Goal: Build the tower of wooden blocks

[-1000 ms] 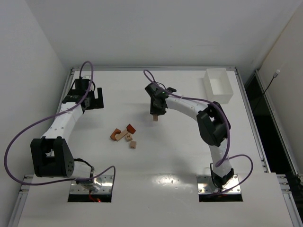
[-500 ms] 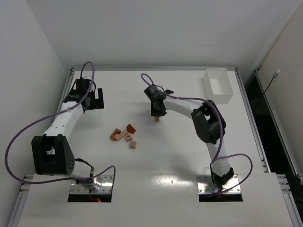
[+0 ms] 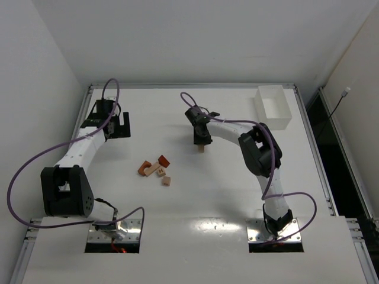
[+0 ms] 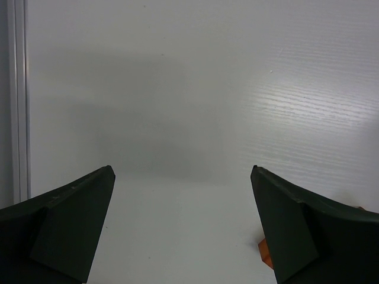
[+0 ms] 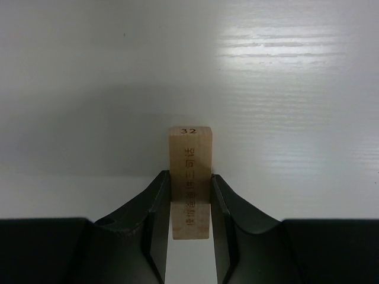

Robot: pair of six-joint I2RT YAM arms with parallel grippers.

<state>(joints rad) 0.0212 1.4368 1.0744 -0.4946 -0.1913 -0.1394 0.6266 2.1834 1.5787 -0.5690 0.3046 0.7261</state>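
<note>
My right gripper (image 5: 189, 174) is shut on a pale tan wood plank (image 5: 190, 160) printed with characters and the number 32, which sticks out past the fingertips. In the top view that gripper (image 3: 201, 144) is down at the table top in the middle of the table with the plank (image 3: 201, 148) pointing down at the surface. Several loose wood blocks (image 3: 156, 170), tan and reddish-brown, lie in a cluster to its left. My left gripper (image 3: 121, 126) stands open at the far left with nothing between its fingers; an orange block corner (image 4: 265, 251) peeks beside its right finger. No stacked tower shows.
A white rectangular bin (image 3: 273, 107) stands at the back right of the table. The left table edge rail (image 4: 16, 100) runs close to the left gripper. White walls rise behind and beside the table.
The right gripper has shifted slightly right and down toward the table with the plank in it. The left arm has barely moved.
</note>
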